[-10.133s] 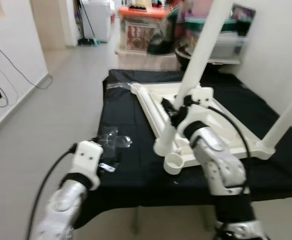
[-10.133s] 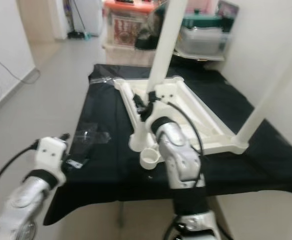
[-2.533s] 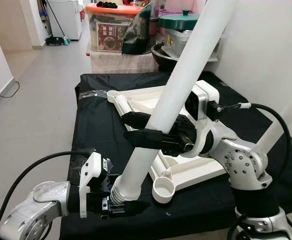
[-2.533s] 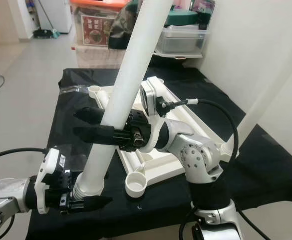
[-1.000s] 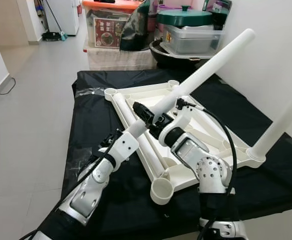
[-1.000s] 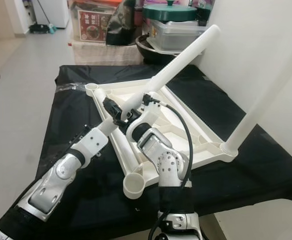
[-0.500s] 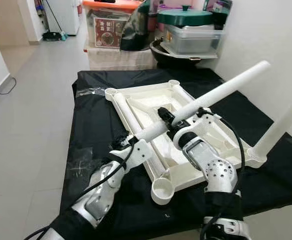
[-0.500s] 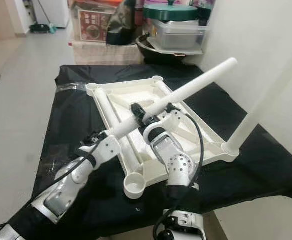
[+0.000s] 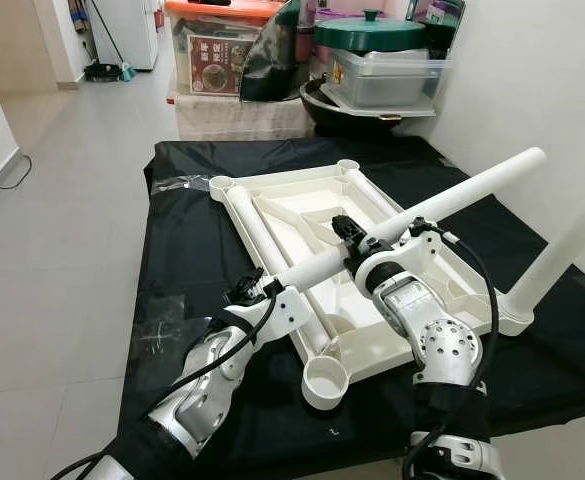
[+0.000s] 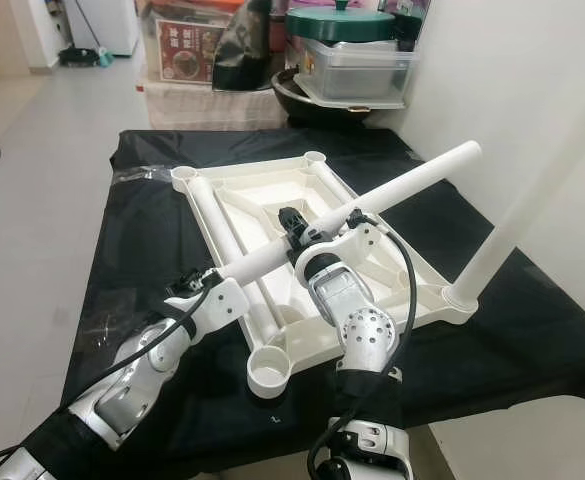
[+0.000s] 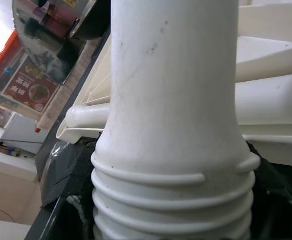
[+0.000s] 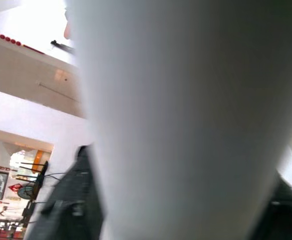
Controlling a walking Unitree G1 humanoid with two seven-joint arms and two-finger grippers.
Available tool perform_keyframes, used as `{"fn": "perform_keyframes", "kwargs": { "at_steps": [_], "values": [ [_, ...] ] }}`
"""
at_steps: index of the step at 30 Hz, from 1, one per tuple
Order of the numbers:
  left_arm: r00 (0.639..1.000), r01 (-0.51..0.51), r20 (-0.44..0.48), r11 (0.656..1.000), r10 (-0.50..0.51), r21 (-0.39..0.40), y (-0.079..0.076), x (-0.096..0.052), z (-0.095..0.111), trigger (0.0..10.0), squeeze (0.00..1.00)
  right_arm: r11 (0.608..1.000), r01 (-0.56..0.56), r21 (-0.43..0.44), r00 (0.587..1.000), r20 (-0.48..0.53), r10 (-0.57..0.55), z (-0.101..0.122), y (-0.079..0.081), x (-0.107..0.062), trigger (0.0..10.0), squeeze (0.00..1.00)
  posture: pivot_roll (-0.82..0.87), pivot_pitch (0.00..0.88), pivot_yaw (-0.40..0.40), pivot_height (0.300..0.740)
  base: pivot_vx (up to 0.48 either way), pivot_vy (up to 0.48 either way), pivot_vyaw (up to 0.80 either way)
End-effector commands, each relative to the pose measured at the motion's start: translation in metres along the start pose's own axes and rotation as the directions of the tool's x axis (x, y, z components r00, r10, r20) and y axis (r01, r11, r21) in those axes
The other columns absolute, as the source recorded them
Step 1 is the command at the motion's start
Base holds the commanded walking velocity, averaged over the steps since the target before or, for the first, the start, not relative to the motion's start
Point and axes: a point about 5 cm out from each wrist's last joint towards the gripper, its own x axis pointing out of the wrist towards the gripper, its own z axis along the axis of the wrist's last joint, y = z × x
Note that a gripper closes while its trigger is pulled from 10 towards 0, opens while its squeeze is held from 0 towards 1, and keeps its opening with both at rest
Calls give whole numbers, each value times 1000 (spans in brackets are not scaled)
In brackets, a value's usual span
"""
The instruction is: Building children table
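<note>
I have both grippers on one white table leg, which slants low over the upturned white tabletop on the black-covered worktop. My left gripper is clamped on the leg's ribbed, threaded end, just above the tabletop's near left rail; in the left wrist view the ribs sit right between the black fingers. My right gripper is closed around the shaft further up, over the middle of the tabletop. The leg's far end points up and to the right, toward the wall. A second leg stands upright in the tabletop's right corner socket. The near corner socket is open, close below my left wrist. Storage boxes and a green-lidded pot stand beyond the worktop.
</note>
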Motion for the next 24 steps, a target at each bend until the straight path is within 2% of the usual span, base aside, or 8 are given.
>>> {"fn": "perform_keyframes", "kwargs": {
  "at_steps": [1, 13, 14, 15, 16, 17, 21, 24],
  "values": [
    [1000, 13, 21, 1000, -13, 15, -1, 2, 5, 10000, 0, 978, -139, 155, 985, -77, 152, -44, 52, 5, 0, 0, 36, 0, -91, 740, 0, 0, 0],
    [999, 26, 21, 999, -26, 22, 0, 1, 1, 10000, 0, 977, -152, 151, 984, -65, 163, -41, 54, 3, 0, 0, 39, 0, -95, 740, 0, 0, 0],
    [999, 29, 30, 999, -30, 25, 1, 0, 1, 10000, 129, 977, -153, 149, 984, -65, 164, -41, 55, 3, 0, 0, 38, 0, -94, 740, 0, 0, 0],
    [999, 29, 30, 999, -30, 25, 1, 0, 1, 10000, 129, 977, -153, 149, 984, -65, 164, -41, 55, 3, 0, 0, 38, 0, -94, 740, 0, 0, 0],
    [999, 22, 40, 999, -23, 29, 2, 0, 1, 10000, 937, 977, -154, 147, 984, -65, 165, -41, 55, 3, 0, 0, 38, 0, -94, 740, 0, 0, 0],
    [998, 34, 47, 999, -34, 11, 3, -1, 1, 10000, 1000, 977, -157, 143, 984, -64, 168, -40, 55, 3, 0, 0, 37, 0, -94, 740, 0, 0, 0],
    [998, 38, 56, 999, -37, -10, 6, -2, 2, 10000, 1000, 978, -164, 132, 983, -62, 173, -40, 56, 3, 0, 0, 38, 0, -95, 740, 0, 0, 0],
    [996, 25, 91, 999, -22, -40, 17, -6, 5, 10000, 1000, 979, -182, 91, 981, -52, 187, -36, 56, 3, 0, 0, 40, 0, -99, 740, 0, 0, 0]
  ]
}}
